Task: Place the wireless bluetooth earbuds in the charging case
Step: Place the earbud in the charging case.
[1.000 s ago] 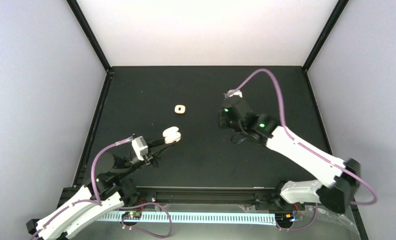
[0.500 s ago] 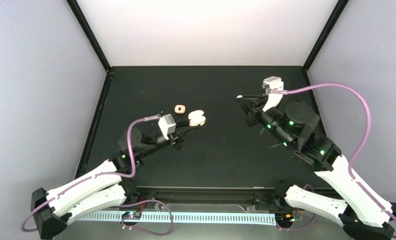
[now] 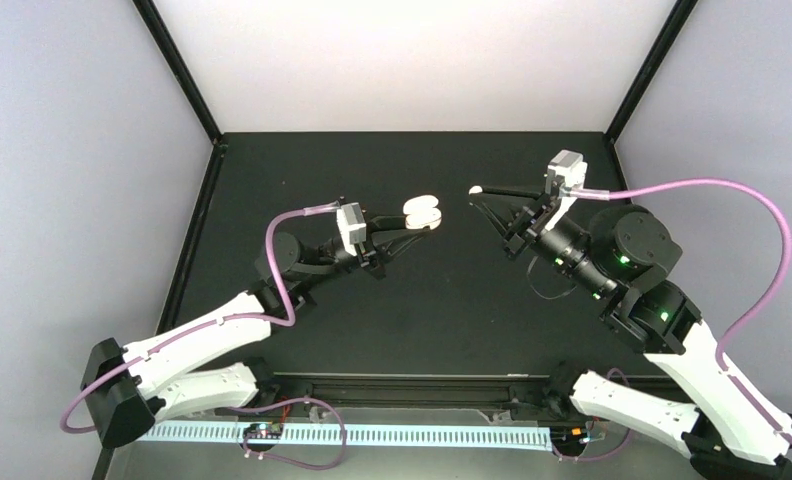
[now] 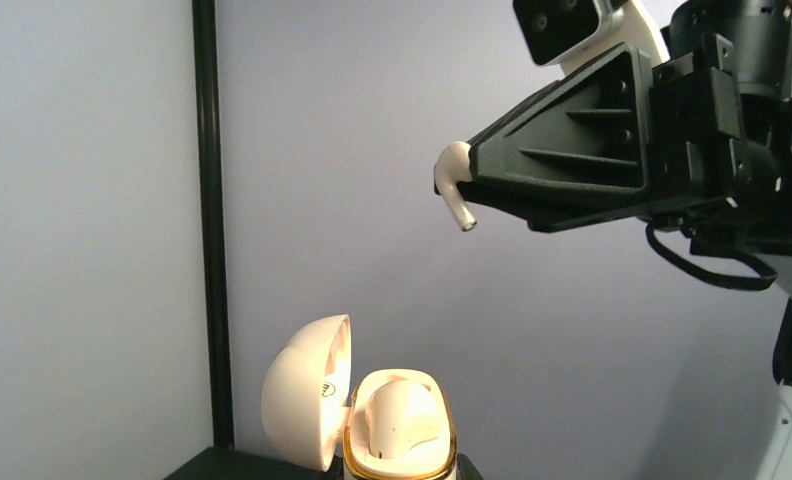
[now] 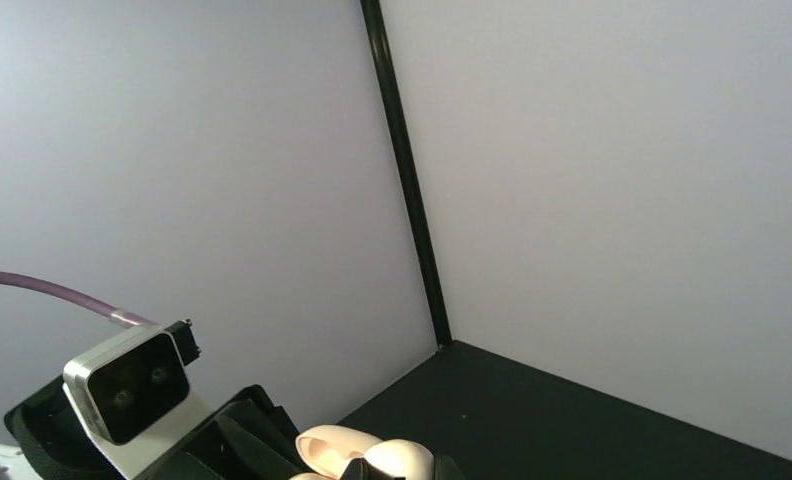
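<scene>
Hands rose off the desk (image 3: 422, 320) and drew together over the last second; your left hand (image 3: 413, 225) clenched the open charging case (image 4: 397, 425), lid back; your right hand (image 3: 484, 193) pinched one earbud (image 4: 455, 178), stem down, near but apart from it; seating it looked next.

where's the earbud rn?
Left wrist view: earbud pinched by the right gripper, midair, up-right of the open charging case in the left gripper.
</scene>
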